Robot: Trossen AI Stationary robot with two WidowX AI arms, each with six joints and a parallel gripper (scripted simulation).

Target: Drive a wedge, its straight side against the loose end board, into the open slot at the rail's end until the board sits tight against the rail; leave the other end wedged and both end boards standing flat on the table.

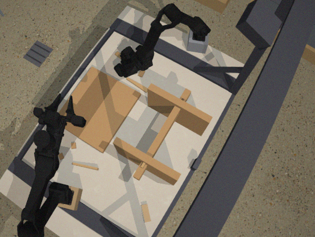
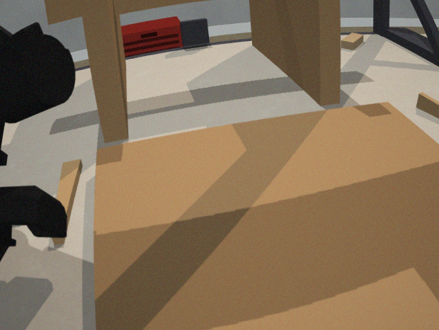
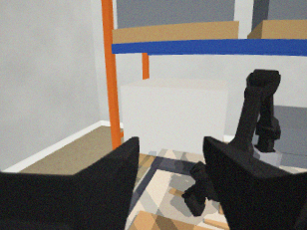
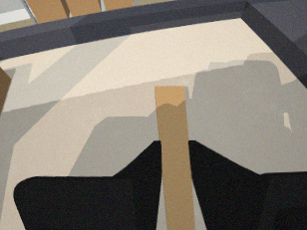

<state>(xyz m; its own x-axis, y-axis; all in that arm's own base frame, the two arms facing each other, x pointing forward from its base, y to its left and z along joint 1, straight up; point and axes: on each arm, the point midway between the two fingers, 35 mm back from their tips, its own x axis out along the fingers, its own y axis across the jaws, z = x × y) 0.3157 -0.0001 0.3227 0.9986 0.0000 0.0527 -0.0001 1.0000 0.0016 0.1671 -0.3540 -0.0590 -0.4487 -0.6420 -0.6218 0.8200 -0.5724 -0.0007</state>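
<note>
Item, one wedge [image 1: 136,84] [image 2: 71,184] [image 4: 174,120], long axis toward the end board [image 1: 188,107] [image 2: 106,88]: I have it clamped in my nearer right gripper [image 1: 122,71] [image 2: 39,212] [image 4: 174,147], fingers nearly closed, with the open slot [image 1: 182,98] lying across that board; my left gripper [image 1: 65,95] [image 3: 170,142], half open, holds nothing.

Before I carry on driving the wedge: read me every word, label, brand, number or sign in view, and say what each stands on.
None can be read: no lettering, numbers or signs show on the boards, the red chest or the arms.
</note>
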